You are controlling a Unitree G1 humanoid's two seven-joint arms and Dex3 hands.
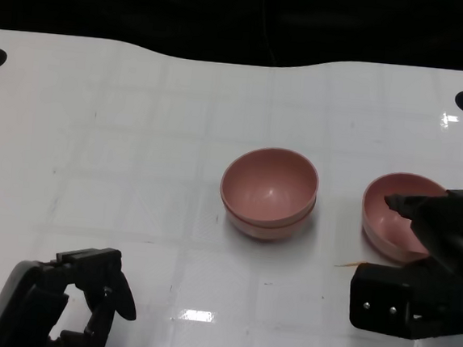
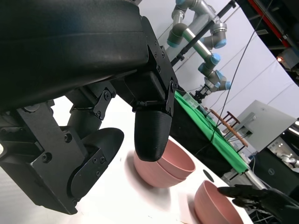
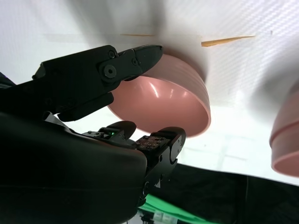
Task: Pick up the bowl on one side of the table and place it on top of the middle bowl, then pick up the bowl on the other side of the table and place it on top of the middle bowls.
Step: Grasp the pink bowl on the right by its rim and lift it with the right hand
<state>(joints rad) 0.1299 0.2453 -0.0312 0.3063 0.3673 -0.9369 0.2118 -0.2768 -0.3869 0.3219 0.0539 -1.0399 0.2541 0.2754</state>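
The white table fills most of what I can see from here. In its middle sits the middle stack, already two pink bowls nested one in the other, so the first half of the job looks done. Just to its right, with a strip of bare table between them, stands the right bowl, upright and resting on the table.

Next in size, the right hand sits at the near right side of that bowl. One finger reaches over the rim into the hollow, and the wrist camera shows other fingers on the opposite side of the wall, so it seems to be bracketing the rim. Whether it has actually pinched the wall I cannot tell; the bowl is not lifted yet.

The left hand is down at the near left corner, well apart from both bowls, fingers closed and holding nothing.

What matters now: the stack lies directly left of the right bowl and at about the same depth, so once gripped, the bowl should need a lift and a short sideways carry leftward.
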